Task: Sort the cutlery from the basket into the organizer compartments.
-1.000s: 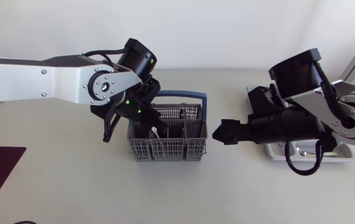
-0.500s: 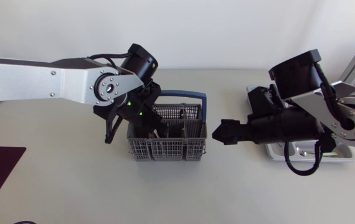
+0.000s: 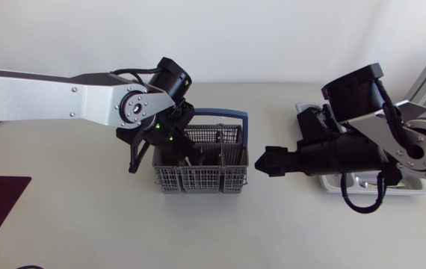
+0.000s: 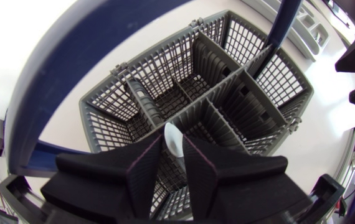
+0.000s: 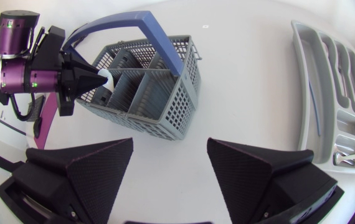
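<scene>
Pale, smooth surface [image 3: 86,224] carries a grey plastic lattice basket [image 3: 198,181] with an arched blue handle [image 3: 230,115]. Well to its right lies the light moulded organizer [image 5: 317,81] with curved compartments. Matte black right pincer [image 5: 170,142] stands spread wide beside the basket, holding nothing. Left pincer [image 4: 172,138], at the basket's top, is nearly closed, clamping a white rounded utensil [image 4: 173,149].
</scene>
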